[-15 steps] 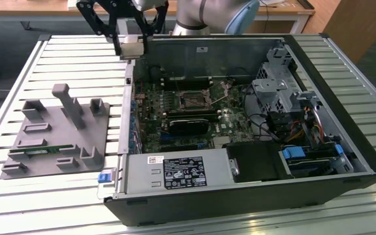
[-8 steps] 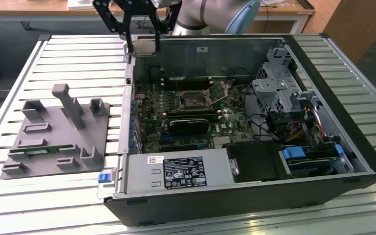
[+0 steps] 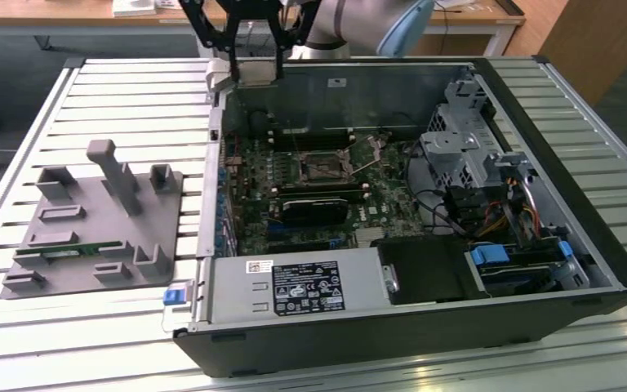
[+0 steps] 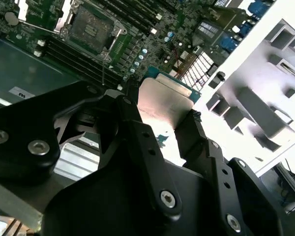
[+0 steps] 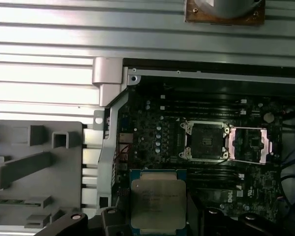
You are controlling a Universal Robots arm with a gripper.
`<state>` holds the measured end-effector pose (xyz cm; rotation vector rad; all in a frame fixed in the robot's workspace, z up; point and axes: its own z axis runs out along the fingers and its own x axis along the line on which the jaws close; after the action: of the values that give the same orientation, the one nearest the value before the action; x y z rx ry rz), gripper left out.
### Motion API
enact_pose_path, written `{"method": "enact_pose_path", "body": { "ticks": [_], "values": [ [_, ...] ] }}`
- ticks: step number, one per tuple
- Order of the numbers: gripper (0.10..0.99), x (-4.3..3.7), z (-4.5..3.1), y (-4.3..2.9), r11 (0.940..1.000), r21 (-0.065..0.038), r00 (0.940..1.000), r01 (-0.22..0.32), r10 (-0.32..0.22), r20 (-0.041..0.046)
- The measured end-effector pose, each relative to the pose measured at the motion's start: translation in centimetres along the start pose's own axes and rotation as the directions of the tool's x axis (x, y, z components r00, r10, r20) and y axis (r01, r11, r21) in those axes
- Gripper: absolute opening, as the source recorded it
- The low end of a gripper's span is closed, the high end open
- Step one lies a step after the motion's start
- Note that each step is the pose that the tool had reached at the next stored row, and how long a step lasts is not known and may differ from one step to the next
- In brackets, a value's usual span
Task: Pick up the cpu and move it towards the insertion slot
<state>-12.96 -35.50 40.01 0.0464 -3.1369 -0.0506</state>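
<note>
My gripper (image 3: 251, 69) is shut on the cpu (image 3: 257, 73), a small flat square chip, above the far corner of the open computer case on the exterior view's left. In the first wrist view the cpu (image 5: 158, 201) shows its silvery top between the black fingers (image 5: 200, 219). In the second wrist view the cpu (image 4: 167, 101) is clamped by its edges in the gripper (image 4: 162, 115). The insertion slot (image 3: 322, 167) is a dark square socket with a metal frame on the motherboard, its lid swung open. The slot (image 5: 204, 140) (image 4: 91, 29) lies below the cpu and apart from it.
The grey fixture plate (image 3: 85, 220) with upright posts sits on the slatted table at the exterior view's left, with a green memory stick (image 3: 68, 253) in it. Inside the case are a black block (image 3: 313, 208), a power supply (image 3: 291, 286), a drive cage (image 3: 466, 147) and cables.
</note>
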Motion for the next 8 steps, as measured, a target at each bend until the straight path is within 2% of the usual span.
{"method": "enact_pose_path", "body": {
  "ticks": [8],
  "values": [
    [0.541, -1.88, 0.07, 1.22, 1.0000, 0.000, 1.0000, 0.000, 0.000, 0.0000]
  ]
}}
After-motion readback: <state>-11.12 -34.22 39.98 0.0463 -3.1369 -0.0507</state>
